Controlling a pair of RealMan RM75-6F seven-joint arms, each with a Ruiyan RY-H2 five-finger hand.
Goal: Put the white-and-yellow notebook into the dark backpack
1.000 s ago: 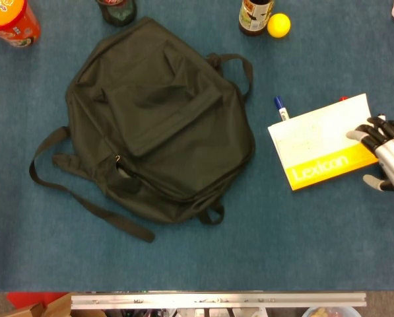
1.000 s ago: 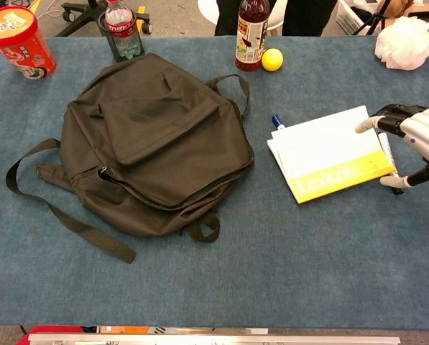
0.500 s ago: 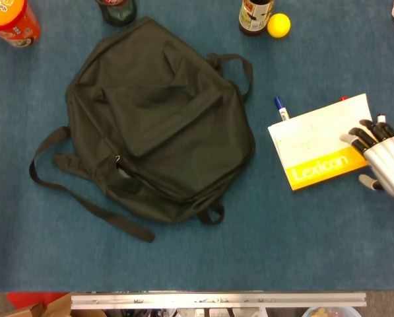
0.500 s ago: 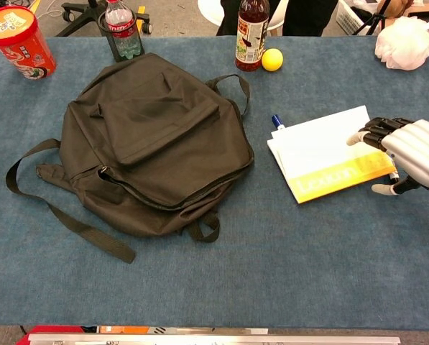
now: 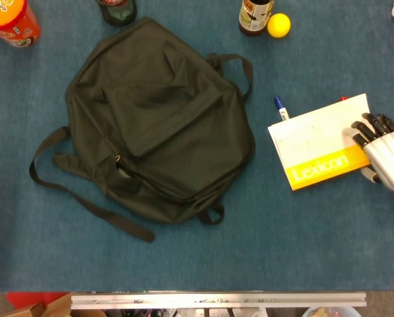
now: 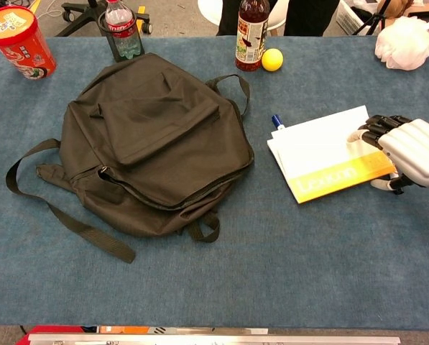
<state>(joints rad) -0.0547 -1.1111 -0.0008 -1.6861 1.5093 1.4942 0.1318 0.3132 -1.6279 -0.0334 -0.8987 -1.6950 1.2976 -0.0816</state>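
My right hand [image 5: 383, 155] has come down on the right edge of the notebook [image 5: 319, 142]. A sec ago it was hovering a bit off this edge, thumb well out; now the palm sits lower and the fingers [image 6: 371, 129] lie side by side on the white cover, tips pointing left. I think the thumb is at the near edge, by the yellow strip, but I cannot tell if it is already under the book, so a real pinch is not confirmed. For me this means the grasp is only beginning; nothing is lifted yet.

The notebook did not move vs. the earlier frames: flat on the table [image 5: 302, 231], just left of my hand, same angle. A blue pen [image 5: 280, 107] pokes out at its far left corner. The backpack [image 5: 157, 119] is well to the left of the hand, lying flat, unchanged, zipper partly open on its near side. Opening looks narrow, I will probably need it wider.

Left hand barely seen, just fingertips at the left edge of the head view.
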